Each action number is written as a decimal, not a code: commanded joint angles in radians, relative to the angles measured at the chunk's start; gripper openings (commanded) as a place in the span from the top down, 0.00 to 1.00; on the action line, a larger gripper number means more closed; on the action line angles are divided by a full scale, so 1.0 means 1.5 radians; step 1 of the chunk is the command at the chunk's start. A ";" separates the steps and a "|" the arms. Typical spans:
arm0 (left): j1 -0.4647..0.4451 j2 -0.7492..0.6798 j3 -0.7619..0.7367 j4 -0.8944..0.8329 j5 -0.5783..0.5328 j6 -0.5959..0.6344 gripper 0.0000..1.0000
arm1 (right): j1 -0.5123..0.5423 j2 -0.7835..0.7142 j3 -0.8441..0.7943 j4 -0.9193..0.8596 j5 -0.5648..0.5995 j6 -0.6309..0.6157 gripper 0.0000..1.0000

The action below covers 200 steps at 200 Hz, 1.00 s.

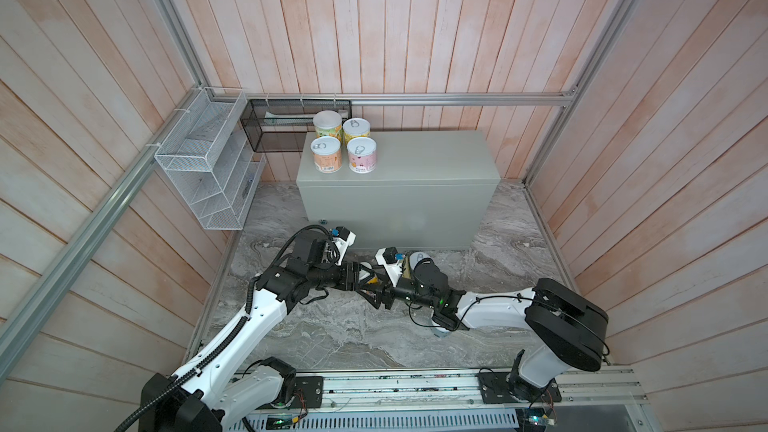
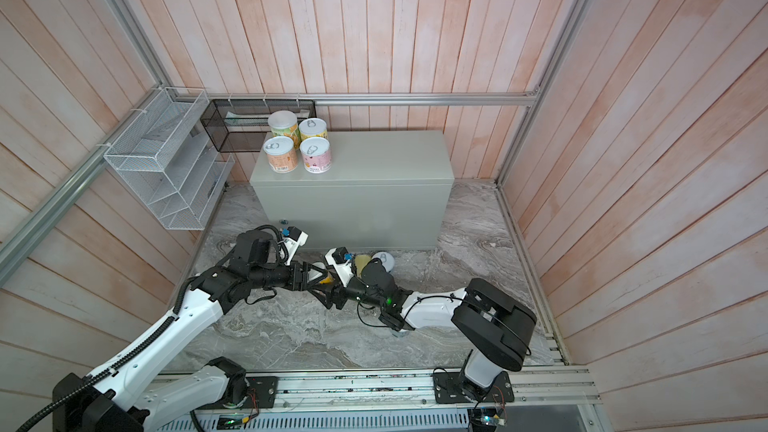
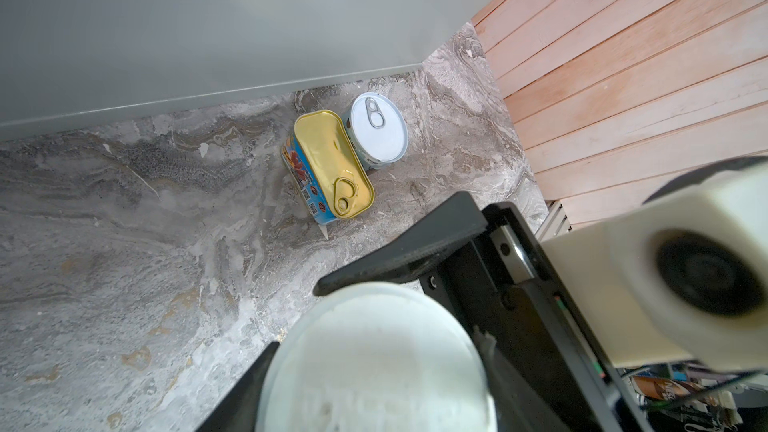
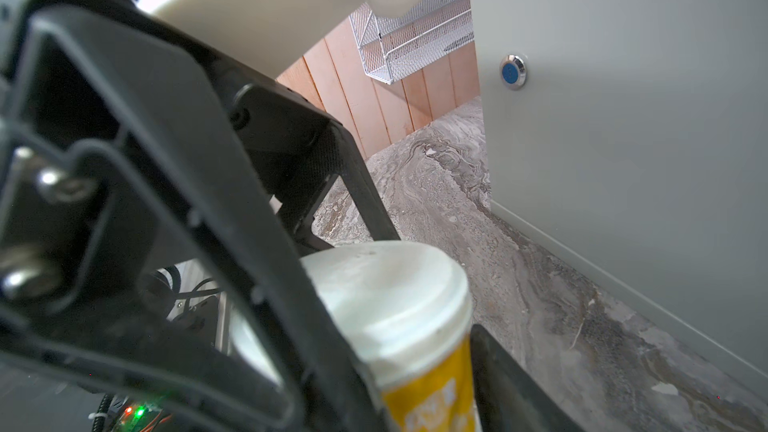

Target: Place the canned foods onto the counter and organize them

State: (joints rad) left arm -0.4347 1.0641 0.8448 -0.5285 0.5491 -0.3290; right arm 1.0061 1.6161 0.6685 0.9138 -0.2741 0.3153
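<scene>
Meeting at the lower middle of both top views, the left gripper [image 1: 368,280] and right gripper [image 1: 375,292] are crowded around one yellow can [image 4: 415,326] with a white lid. It is held low over the stone floor [image 1: 332,334], in front of the counter [image 1: 415,155]. In the left wrist view a finger of the left gripper lies against the lid's edge, so the can appears pinched by it. Whether the right gripper is clamped on the can or merely spread around it cannot be told. Four cans [image 1: 361,153] are already grouped at the upper left corner of the counter top.

A dropped or tipped can is judged the main risk, should one hold be released before the other is firm. Fingers could also be jammed together.

The gold tin [image 3: 332,160] and pale can [image 3: 378,126], touching at the counter's foot, are shown plainly only by the left wrist view. In the top views they are largely hidden by the right arm. The yellow label is shown clearly only by the right wrist view.
</scene>
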 commanded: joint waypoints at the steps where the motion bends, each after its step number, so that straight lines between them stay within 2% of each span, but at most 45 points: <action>1: -0.004 -0.012 0.000 0.006 0.042 0.000 0.45 | -0.014 0.018 0.018 0.003 0.049 0.004 0.31; 48: -0.001 -0.009 -0.003 0.019 0.048 -0.008 0.44 | -0.015 0.019 0.024 -0.002 0.046 0.005 0.40; 53: 0.000 -0.011 -0.003 0.020 0.048 -0.009 0.40 | -0.016 0.017 0.023 -0.003 0.049 0.006 0.40; 72: 0.001 -0.010 0.000 0.021 0.027 -0.023 0.03 | -0.025 0.004 0.014 -0.008 0.069 0.016 0.41; 75: 0.001 -0.010 0.000 0.021 0.024 -0.024 0.00 | -0.027 0.001 0.010 -0.008 0.073 0.020 0.41; 120: 0.003 -0.019 -0.018 0.028 0.004 -0.040 0.00 | -0.076 -0.030 -0.043 0.029 0.100 0.073 0.43; 153: 0.003 -0.050 -0.034 0.038 -0.027 -0.042 0.00 | -0.085 -0.067 -0.048 -0.021 0.144 0.065 0.43; 180: 0.003 -0.099 -0.060 0.097 -0.067 -0.083 0.00 | -0.088 -0.112 -0.058 -0.043 0.176 0.057 0.43; 200: 0.003 -0.099 -0.060 0.127 -0.081 -0.091 0.00 | -0.088 -0.148 -0.068 -0.053 0.196 0.058 0.43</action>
State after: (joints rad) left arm -0.4320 0.9268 0.7643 -0.4351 0.4816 -0.4313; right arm 0.8806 1.4693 0.5755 0.8070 -0.0448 0.4007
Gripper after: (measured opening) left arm 0.998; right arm 0.625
